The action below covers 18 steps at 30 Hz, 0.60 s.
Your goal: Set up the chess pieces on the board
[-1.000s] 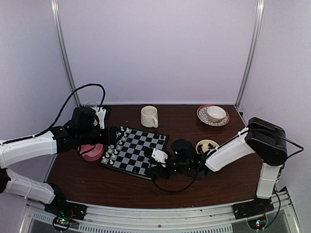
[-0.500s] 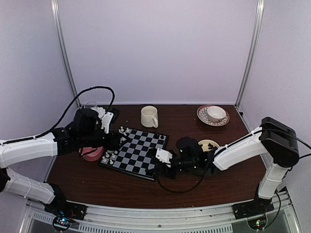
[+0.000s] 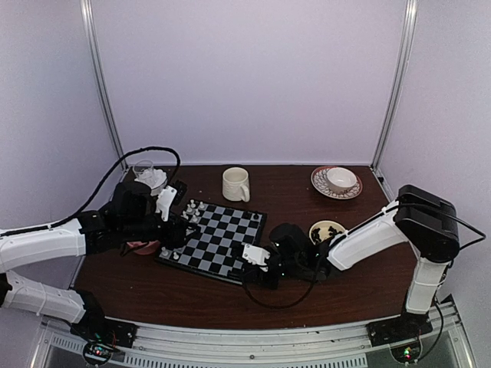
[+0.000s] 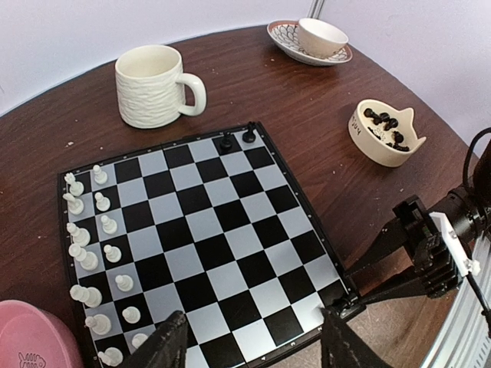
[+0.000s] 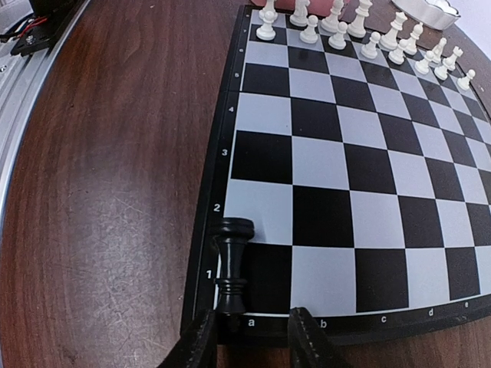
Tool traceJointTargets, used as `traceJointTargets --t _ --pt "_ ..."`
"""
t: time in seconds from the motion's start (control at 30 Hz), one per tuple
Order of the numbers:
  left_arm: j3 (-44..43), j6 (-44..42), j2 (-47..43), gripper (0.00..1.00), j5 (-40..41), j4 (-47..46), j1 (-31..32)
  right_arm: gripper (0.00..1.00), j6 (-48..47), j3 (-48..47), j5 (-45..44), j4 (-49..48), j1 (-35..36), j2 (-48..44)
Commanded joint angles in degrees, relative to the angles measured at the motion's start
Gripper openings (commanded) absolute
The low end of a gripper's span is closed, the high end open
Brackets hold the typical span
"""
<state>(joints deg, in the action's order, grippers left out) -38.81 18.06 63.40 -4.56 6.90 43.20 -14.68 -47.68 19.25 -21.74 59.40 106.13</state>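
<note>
The board (image 3: 217, 232) lies mid-table. White chess pieces (image 4: 90, 253) stand in two rows along its left side, and two black pieces (image 4: 237, 138) stand at its far corner. More black pieces fill a small cream bowl (image 4: 386, 132). My left gripper (image 4: 253, 351) hovers open over the board's near edge with nothing between its fingers. My right gripper (image 5: 253, 337) is at the board's corner, jaws open. A black piece (image 5: 232, 264) lies tipped over along the board's edge at the corner, against the left fingertip (image 5: 201, 341) and apart from the other.
A cream mug (image 3: 235, 184) stands behind the board. A saucer with a cup (image 3: 336, 182) sits at the back right. A pink bowl (image 4: 31, 337) lies left of the board, under my left arm. A clear glass dish (image 3: 143, 169) stands at the back left.
The right gripper's jaws have narrowed and it has shifted slightly nearer along the board's corner. The left arm has drawn toward the near side over the board's left part.
</note>
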Motion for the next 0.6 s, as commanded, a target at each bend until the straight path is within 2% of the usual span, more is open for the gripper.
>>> traceJointTargets --t 0.0,0.37,0.57 --pt "0.3 -0.9 -1.0 0.60 1.0 -2.1 0.4 0.31 0.0 -1.8 -0.3 1.4 0.4 0.5" --pt "-0.3 -0.6 -0.5 0.60 0.5 -1.9 0.9 0.20 -0.6 -3.4 0.6 2.8 0.6 1.9" --pt "-0.4 -0.8 -0.5 0.60 -0.1 -1.9 1.1 0.19 -0.7 -4.1 0.7 3.1 0.7 2.3"
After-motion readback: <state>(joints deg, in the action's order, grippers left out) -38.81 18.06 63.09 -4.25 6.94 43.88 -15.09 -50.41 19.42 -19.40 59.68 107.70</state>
